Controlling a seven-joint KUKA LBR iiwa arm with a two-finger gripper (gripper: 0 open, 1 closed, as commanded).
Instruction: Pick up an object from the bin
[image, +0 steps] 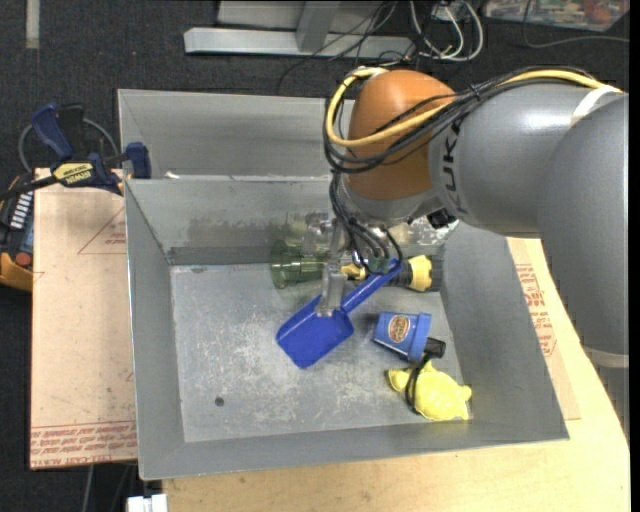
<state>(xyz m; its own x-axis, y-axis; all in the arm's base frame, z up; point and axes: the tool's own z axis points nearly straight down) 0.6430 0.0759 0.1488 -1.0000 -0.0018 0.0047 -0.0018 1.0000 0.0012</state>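
The gripper (333, 288) sits low at the neck of the blue scoop (313, 340), just beside the blue bottle (402, 332), probably because that slim handle suits a pinch. Whether its grip is open or closed, I cannot tell.

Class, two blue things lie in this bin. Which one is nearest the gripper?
The blue scoop with the long handle, mid-bin: the gripper is right over it. The small blue bottle with the orange label lies apart from it.

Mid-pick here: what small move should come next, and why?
Probably a short straight lift, watching whether it follows: the gripper meets the blue scoop where handle joins blade, and the blue bottle lies close beside, so sideways motion risks a knock.
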